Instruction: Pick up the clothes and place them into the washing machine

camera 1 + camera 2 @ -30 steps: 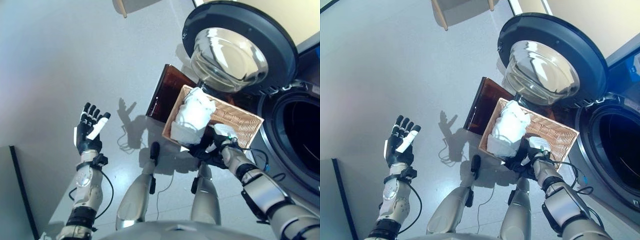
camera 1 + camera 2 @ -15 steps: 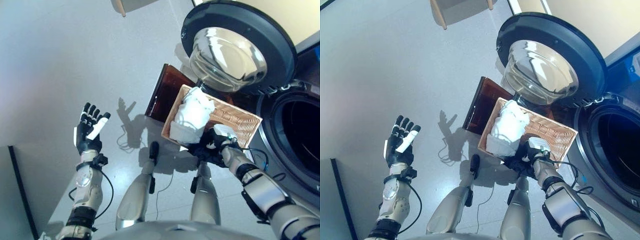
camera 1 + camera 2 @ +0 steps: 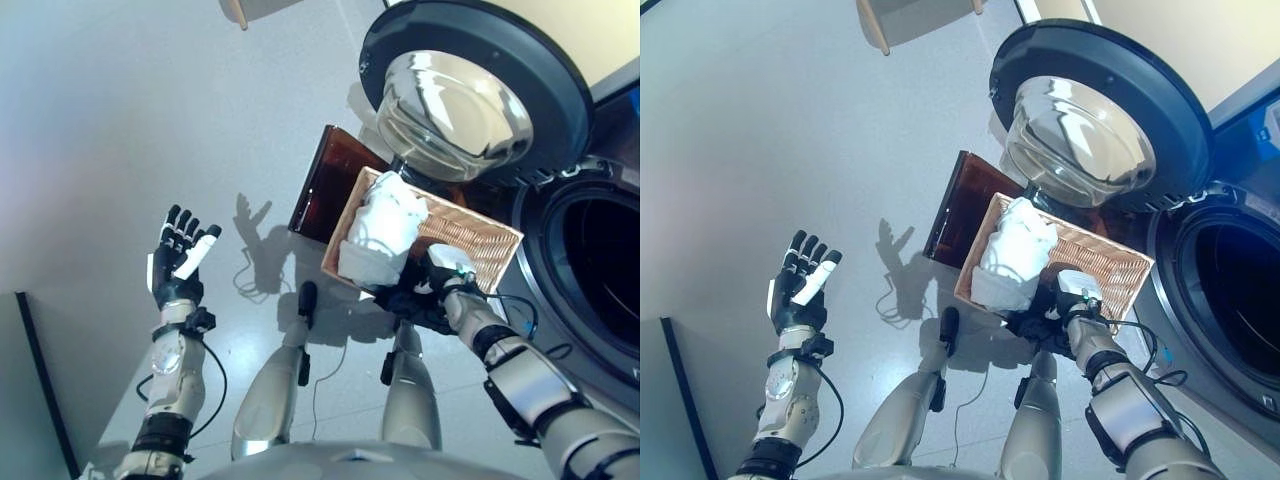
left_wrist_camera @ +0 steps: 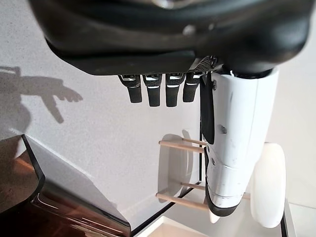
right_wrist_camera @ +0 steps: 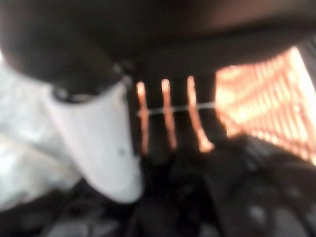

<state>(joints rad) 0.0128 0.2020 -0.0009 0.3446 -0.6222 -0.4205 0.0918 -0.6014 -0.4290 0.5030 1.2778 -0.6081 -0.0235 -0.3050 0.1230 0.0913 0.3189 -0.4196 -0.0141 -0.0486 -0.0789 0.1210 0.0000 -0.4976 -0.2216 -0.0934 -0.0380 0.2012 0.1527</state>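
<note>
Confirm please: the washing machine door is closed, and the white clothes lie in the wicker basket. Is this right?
No. The washing machine door is swung open, as the right eye view shows. The white clothes do lie in the wicker basket.

A dark brown glossy stand (image 3: 325,185) sits under the wicker basket (image 3: 478,243).

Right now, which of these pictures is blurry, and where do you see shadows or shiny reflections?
The right wrist view is soft throughout: the right hand, the wicker basket and the white clothes all smear. The left wrist view is sharp, with a hand-shaped shadow on the floor. In the left eye view the left hand casts a shadow, and the washer door glass shows bright reflections.
</note>
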